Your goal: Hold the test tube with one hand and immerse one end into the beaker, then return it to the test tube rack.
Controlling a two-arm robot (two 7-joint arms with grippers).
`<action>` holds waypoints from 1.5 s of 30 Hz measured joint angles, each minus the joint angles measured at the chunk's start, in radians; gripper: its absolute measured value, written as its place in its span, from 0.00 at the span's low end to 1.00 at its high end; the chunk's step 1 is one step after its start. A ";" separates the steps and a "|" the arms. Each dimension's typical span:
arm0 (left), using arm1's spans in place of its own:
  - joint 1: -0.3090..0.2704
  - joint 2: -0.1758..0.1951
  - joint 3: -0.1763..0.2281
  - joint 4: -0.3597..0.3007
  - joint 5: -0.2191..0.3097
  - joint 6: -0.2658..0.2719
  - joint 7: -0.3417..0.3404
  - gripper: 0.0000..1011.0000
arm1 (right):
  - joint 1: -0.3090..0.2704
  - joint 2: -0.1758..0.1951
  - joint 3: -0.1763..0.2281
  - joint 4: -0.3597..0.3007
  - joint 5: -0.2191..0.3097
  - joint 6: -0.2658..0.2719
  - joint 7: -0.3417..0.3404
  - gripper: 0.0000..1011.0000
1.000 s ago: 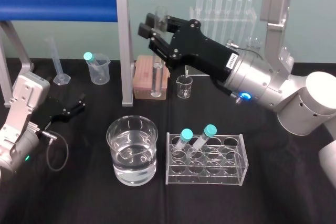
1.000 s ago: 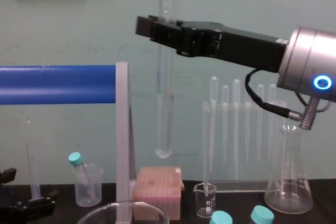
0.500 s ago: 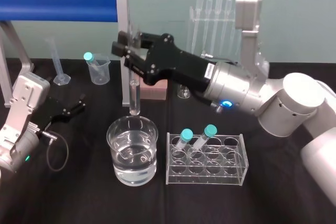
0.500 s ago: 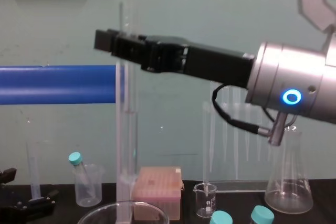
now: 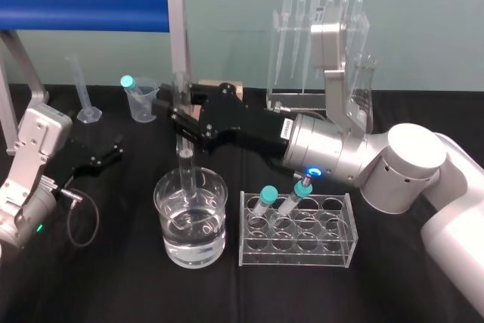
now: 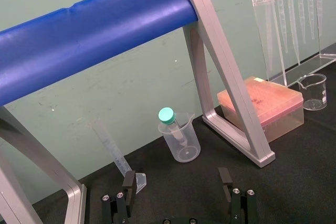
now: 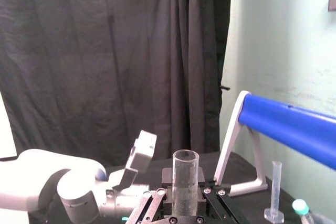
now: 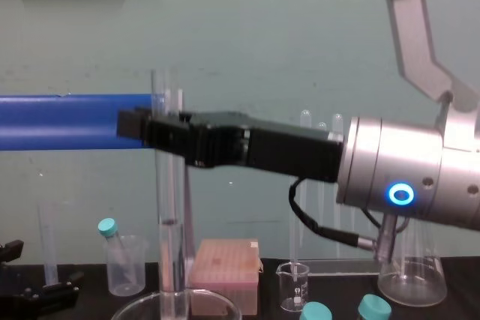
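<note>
The right claw [image 5: 184,116] is closed on the tube [image 5: 186,166] and holds it upright. Its two fingers press the glass from both sides, a little above the middle of the tube. The upper part rises out of the claw toward 12 o'clock. The longer lower part hangs toward 6 o'clock and goes down into the beaker [image 5: 170,221].

In the head view the lower end is inside the wide rim, close to the far wall of the beaker. I cannot tell if the end touches the water [image 5: 194,236]. In the chest view the tube stands straight, and its bottom goes down behind the rim of the beaker.

The tube is clear glass, long and straight, with no cap. In the right wrist view its open mouth has a thin round lip.

The beaker stands on the black desk [image 5: 113,281], out in the open middle. The rack [image 5: 333,251] stands just beside it at 3 o'clock and carries two teal-capped tubes [image 5: 266,196].

The left claw [image 5: 106,155] rests on the desk at about 9 o'clock from the beaker, well apart from it. Its fingers are spread wide and hold nothing.
</note>
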 joint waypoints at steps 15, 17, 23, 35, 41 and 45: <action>0.000 0.000 0.000 0.000 0.000 0.000 0.000 0.99 | 0.034 -0.008 -0.053 0.094 0.006 -0.027 0.000 0.24; 0.000 0.000 0.000 0.000 0.000 0.000 0.000 0.99 | 0.042 -0.012 -0.062 0.110 0.006 -0.030 0.001 0.24; 0.000 0.000 0.000 0.000 0.000 0.000 0.000 0.99 | 0.056 -0.019 -0.084 0.137 0.005 -0.032 0.004 0.24; 0.000 0.000 0.000 0.000 0.000 0.000 0.000 0.99 | 0.064 -0.010 -0.106 0.147 -0.008 -0.014 -0.001 0.24; 0.000 0.000 0.000 0.000 0.000 0.000 0.000 0.99 | 0.063 -0.002 -0.109 0.145 -0.011 -0.006 -0.007 0.24; 0.000 0.000 0.000 0.000 0.000 0.000 0.000 0.99 | 0.061 0.000 -0.111 0.146 -0.012 -0.002 -0.009 0.24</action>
